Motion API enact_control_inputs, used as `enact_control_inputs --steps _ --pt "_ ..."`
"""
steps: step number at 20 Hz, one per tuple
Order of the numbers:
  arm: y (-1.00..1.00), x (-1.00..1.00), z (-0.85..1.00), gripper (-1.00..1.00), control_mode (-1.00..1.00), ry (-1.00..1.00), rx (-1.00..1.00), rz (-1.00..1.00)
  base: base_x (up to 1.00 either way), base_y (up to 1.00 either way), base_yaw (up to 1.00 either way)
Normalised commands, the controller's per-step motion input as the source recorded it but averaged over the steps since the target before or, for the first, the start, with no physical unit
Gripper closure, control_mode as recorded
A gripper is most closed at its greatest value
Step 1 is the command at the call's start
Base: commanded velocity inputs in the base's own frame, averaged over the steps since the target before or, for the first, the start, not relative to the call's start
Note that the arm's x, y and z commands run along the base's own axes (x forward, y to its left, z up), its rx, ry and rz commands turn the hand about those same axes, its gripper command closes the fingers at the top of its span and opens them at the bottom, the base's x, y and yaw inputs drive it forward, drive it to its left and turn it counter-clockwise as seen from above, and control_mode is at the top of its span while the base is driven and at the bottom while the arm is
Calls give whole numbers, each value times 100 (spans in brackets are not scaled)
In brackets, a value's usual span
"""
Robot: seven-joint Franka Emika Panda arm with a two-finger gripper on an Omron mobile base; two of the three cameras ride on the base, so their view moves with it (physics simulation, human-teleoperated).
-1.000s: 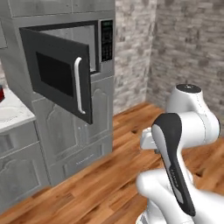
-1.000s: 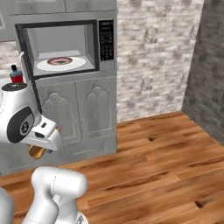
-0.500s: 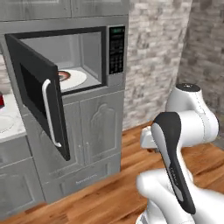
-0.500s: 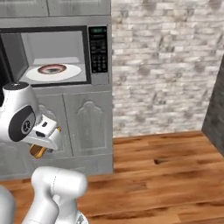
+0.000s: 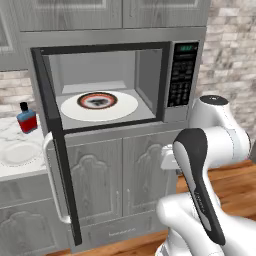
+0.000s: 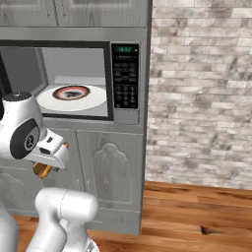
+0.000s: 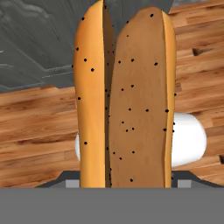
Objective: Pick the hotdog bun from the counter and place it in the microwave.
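Red bottle [image 5: 27,119] and white plate [image 5: 19,153] on the counter [image 5: 10,172] at far left; microwave [image 5: 120,82] door swung wide, patterned dish [image 5: 97,100] on the white turntable [image 5: 122,109]; below, gripper [image 6: 47,165] closed tight on the hotdog bun [image 7: 124,96], low before the grey cabinet doors [image 6: 110,177]

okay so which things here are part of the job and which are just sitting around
Part of the job: hotdog bun held in the end effector; microwave, door open; counter.
Just sitting around: red bottle; white plate on the counter.
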Motion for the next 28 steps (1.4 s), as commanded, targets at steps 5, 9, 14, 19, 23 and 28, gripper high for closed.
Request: enact_control_inputs --steps 5,9,14,19,23,28 --pt "0 0 0 100 100 0 0 0 67 -3 38" --pt "0 0 0 100 100 0 0 0 33 -12 30" --pt "0 0 0 100 100 0 0 0 10 -2 4" --pt "3 98 12 100 -100 -12 9 0 0 0 0" --pt "20 100 27 100 -100 -19 8 0 0 0 0" --pt "51 100 49 100 -100 -12 2 0 0 0 0"
